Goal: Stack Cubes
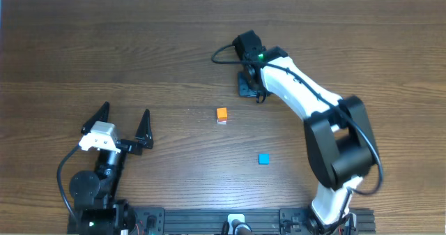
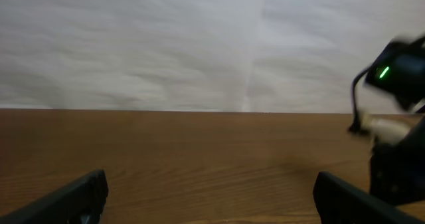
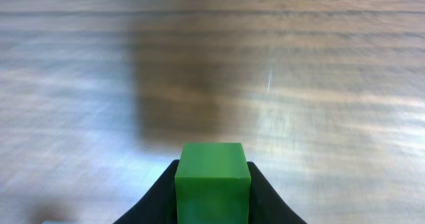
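Observation:
My right gripper (image 3: 212,196) is shut on a green cube (image 3: 212,174), held a little above the bare wood. From above, that gripper (image 1: 251,86) is at the far middle of the table. An orange cube (image 1: 221,114) sits at the centre, with a sliver of another colour under its near edge. A blue cube (image 1: 263,159) lies nearer the front, to the right of the orange one. My left gripper (image 1: 126,120) stands open at the front left, holding nothing; its dark fingers (image 2: 73,199) frame empty wood.
The wooden table (image 1: 139,47) spreads wide on every side of the cubes. The right arm (image 2: 395,117) with its green light stands off to the side in the left wrist view, before a white wall.

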Motion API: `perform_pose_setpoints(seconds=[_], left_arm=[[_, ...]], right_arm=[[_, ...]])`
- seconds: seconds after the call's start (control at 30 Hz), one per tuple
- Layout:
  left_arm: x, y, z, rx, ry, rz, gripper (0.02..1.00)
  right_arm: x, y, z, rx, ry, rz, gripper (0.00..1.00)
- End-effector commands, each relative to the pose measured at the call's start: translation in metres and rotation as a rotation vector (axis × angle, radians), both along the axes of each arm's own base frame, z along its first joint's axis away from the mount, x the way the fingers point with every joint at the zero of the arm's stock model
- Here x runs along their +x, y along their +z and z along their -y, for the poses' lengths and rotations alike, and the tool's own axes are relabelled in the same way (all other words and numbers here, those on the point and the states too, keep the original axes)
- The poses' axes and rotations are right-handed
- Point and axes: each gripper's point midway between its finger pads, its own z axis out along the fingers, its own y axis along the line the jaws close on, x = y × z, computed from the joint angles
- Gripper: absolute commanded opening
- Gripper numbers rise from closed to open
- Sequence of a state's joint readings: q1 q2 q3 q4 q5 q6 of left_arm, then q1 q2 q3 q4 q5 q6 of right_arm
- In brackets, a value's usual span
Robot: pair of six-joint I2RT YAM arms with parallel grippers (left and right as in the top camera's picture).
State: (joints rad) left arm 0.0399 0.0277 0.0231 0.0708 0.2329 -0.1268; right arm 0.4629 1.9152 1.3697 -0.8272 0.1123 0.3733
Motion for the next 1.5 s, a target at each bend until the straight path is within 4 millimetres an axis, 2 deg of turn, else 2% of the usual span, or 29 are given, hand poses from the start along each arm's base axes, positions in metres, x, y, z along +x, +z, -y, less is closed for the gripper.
perform_pose_setpoints(seconds=[0.03, 0.1, 0.2, 0.3, 0.53, 0.7, 0.83, 1.07, 1.5], left_arm=[[0.0, -0.002, 0.0, 0.016, 0.001, 0.005, 0.998], [0.0, -0.002, 0.0, 0.016, 0.001, 0.005, 0.998], [0.0, -0.002, 0.0, 0.016, 0.001, 0.005, 0.998], [0.0, -0.002, 0.0, 0.016, 0.001, 0.005, 0.998], [0.0, -0.002, 0.0, 0.016, 0.001, 0.005, 0.998], [0.0, -0.002, 0.0, 0.016, 0.001, 0.005, 0.998], [0.0, -0.002, 0.0, 0.016, 0.001, 0.005, 0.998], [0.0, -0.002, 0.0, 0.016, 0.001, 0.005, 0.998], [0.0, -0.002, 0.0, 0.016, 0.001, 0.005, 0.998]], right_arm=[[-0.013, 0.088, -0.029, 0.059, 0.022, 0.174, 0.209], [-0.028, 0.102, -0.04, 0.08, 0.041, 0.183, 0.202], [-0.053, 0.111, -0.057, 0.098, 0.064, 0.172, 0.205], [-0.074, 0.106, -0.075, 0.098, 0.073, 0.134, 0.202], [-0.091, 0.08, -0.092, 0.087, 0.062, 0.047, 0.191], [-0.094, 0.051, -0.098, 0.069, 0.052, -0.03, 0.172], [-0.093, 0.04, -0.101, 0.064, 0.051, -0.048, 0.167], [-0.089, 0.04, -0.103, 0.073, 0.047, -0.039, 0.176], [-0.08, 0.04, -0.092, 0.056, 0.027, -0.024, 0.18]])
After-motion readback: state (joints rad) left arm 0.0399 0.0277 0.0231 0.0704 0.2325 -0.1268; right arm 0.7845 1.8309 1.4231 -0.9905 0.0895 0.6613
